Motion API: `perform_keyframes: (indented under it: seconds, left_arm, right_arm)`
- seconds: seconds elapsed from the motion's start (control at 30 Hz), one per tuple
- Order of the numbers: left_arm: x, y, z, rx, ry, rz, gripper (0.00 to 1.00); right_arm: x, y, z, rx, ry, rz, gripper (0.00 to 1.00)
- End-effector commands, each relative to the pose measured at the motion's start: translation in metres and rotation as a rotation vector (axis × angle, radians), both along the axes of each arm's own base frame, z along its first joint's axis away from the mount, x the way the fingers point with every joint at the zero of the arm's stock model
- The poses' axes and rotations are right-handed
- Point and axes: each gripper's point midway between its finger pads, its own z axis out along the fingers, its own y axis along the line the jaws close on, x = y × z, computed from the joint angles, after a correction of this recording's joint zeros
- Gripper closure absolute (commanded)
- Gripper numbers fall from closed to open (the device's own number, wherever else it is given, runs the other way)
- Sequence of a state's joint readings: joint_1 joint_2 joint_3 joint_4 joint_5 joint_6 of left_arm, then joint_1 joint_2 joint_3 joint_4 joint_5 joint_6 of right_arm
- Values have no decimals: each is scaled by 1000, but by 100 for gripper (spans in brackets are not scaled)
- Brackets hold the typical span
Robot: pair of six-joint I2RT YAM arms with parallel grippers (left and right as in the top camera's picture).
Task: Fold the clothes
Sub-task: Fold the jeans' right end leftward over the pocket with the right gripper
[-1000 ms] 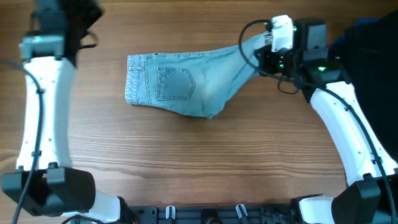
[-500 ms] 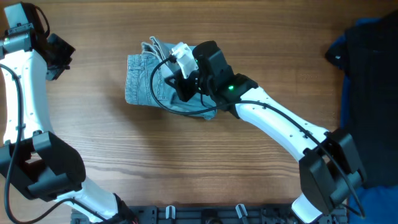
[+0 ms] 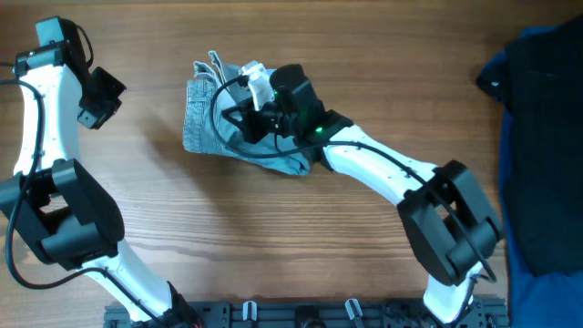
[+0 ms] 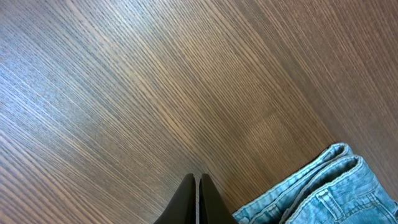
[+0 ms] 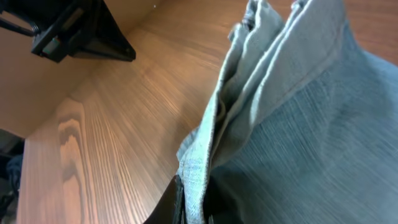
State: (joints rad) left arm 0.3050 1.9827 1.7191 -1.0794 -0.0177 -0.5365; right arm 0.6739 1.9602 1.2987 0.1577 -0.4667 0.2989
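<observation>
Denim shorts (image 3: 202,129) bunched on table (image 3: 273,239) — R gripper (image 5: 189,204) seemingly pinching an edge; L gripper (image 4: 197,184) closed, clear of cloth.

Bare wooden surface (image 3: 273,255) lay open along the near side and between the left arm (image 3: 41,128) and the bunched denim garment (image 3: 196,118). The right arm (image 3: 364,169) slanted across the middle to the denim, and a dark clothing heap (image 3: 547,137) blocked the right edge.

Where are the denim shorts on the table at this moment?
In the overhead view the denim shorts sit left of centre on the wooden table, bunched under the right gripper, which pinches their edge; the left gripper is off to their left.
</observation>
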Motion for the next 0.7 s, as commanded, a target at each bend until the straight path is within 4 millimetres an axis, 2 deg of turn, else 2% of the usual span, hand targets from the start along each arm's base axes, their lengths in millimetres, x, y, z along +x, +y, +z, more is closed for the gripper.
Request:
perform_keyframes:
  seconds: [0.0, 0.1, 0.27, 0.3, 0.37, 0.4, 0.47, 0.5, 0.57, 0.6, 0.67]
  left_arm:
    - [-1, -4, -3, -7, 10, -16, 96]
    - [-1, -4, -3, -7, 12, -15, 96]
    - [-2, -5, -3, -9, 17, -15, 96]
    - [-2, -5, -3, -9, 17, -15, 96]
    - [-2, -5, -3, -9, 16, -15, 96]
    - [-2, -5, -3, -9, 16, -15, 96]
    - [-1, -5, -3, -13, 10, -16, 96]
    - [4, -10, -2, -43, -15, -26, 96]
    - [16, -21, 4, -100, -79, -55, 96]
    - [29, -37, 18, -173, -166, -137, 95]
    - [38, -59, 38, -273, -255, -209, 96]
  right_arm:
    - [4, 12, -2, 21, -14, -15, 96]
    - [7, 13, -3, 42, 19, -42, 95]
    - [8, 22, 13, 98, -21, -42, 92]
    - [7, 24, 13, 98, -23, -38, 84]
    - [2, 27, 11, 92, -16, -29, 53]
    - [1, 28, 11, 93, -15, -25, 42]
    - [-7, 33, 19, 130, -21, 36, 29]
    - [-5, 30, 29, 160, -31, 60, 21]
    - [7, 8, 46, 175, -30, 43, 11]
    - [25, -26, 56, 152, -2, -27, 8]
    - [42, -79, 59, 101, 75, -134, 7]
